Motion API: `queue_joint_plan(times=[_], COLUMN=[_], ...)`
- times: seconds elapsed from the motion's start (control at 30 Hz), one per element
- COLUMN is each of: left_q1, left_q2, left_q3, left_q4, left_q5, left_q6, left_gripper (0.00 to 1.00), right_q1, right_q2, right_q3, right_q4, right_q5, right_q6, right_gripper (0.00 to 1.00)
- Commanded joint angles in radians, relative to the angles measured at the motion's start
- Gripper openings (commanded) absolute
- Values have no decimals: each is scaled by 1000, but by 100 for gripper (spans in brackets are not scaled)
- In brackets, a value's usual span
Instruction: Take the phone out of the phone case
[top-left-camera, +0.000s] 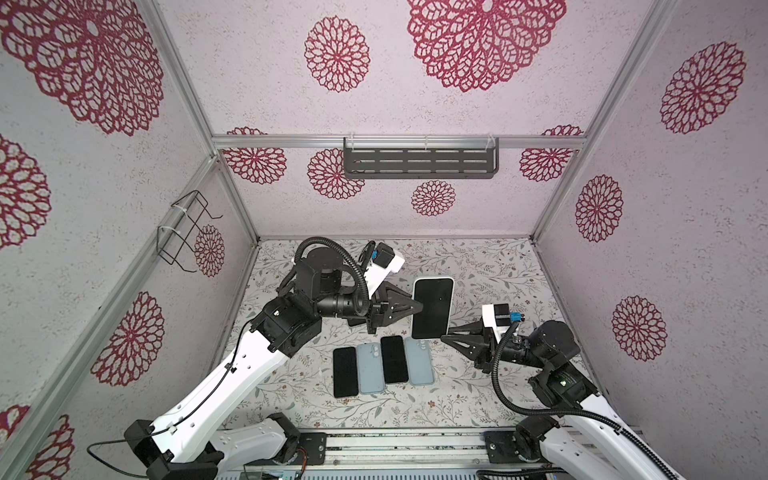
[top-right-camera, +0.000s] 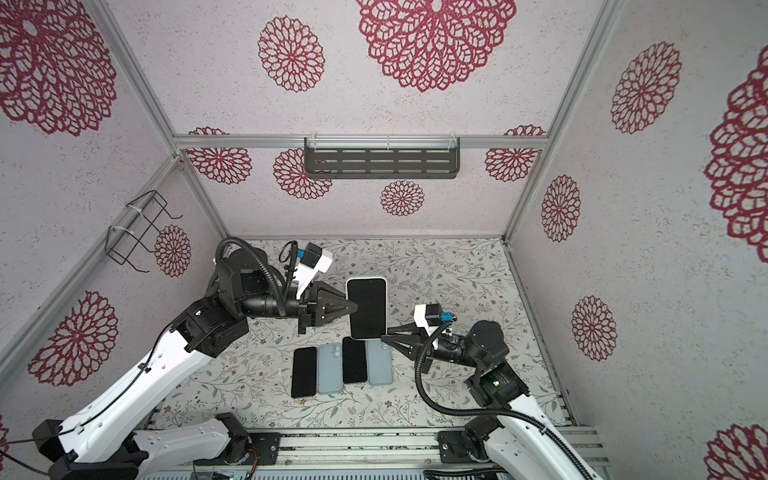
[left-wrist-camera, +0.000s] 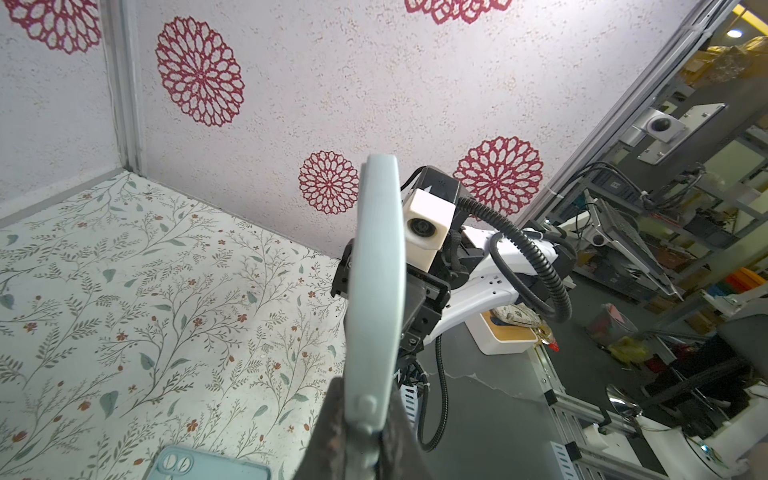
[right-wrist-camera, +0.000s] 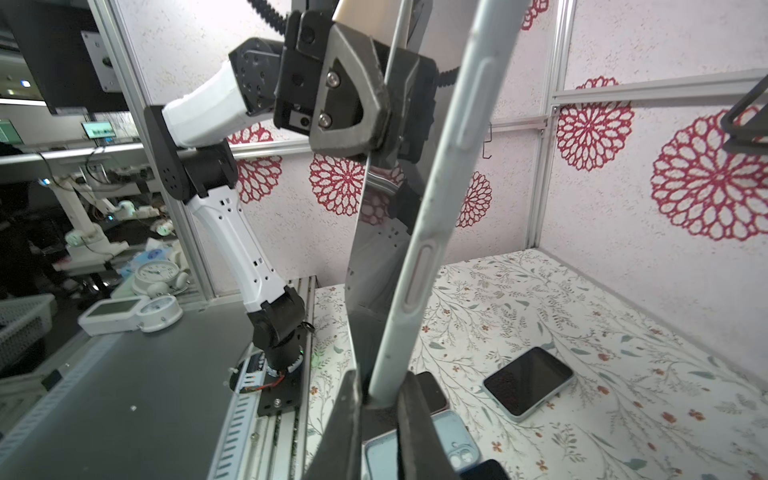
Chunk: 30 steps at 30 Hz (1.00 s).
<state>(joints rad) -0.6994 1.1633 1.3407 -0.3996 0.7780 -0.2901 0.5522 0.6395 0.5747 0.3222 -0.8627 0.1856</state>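
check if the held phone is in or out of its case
In. The pale case rims the phone's dark screen all round in both top views.

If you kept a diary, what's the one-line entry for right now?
left gripper: shut on phone | right gripper: shut on phone's corner | phone: held aloft, inside case

The cased phone (top-left-camera: 432, 307) is hanging above the table (top-left-camera: 490, 399), with the left gripper (top-left-camera: 419, 308) sitting at its left edge and the right gripper (top-left-camera: 444, 335) at its near right corner. In front of it, a row (top-left-camera: 392, 359) of phones and cases is lying on the table.
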Motion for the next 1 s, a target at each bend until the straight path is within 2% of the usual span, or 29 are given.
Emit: queue_joint_plan(times=[0.0,0.1,0.2,0.33,0.5,0.73,0.97], left_q1=[9,9,9,11,10,-3,-34], left_q2=[-19,-10,-1,12,26,38,65], left_q3=[-10,-21,-44,-87,-146,-173,-222], left_q4=[91,131,200,334,554,640,733], left_q5=[6,-5,-64,-144,-160,-216,-257], left_q6=[-29,-64,-132,-261,-446,-576,-685], left_gripper=[0,0,0,0,0,0,0], right_q1=[-3,-3,-3,-3,-3,-3,-3], right_q2=[-10,-5,-1,9,27,14,16], right_q3=[-9,-13,-16,-19,-26,-53,-83], right_q4=[74,81,88,89,124,196,328], right_q5=[-24,-27,-27,-21,-12,88,201], right_q6=[-20,-20,-27,-45,-59,-102,-88], right_gripper=[2,0,0,0,0,0,0])
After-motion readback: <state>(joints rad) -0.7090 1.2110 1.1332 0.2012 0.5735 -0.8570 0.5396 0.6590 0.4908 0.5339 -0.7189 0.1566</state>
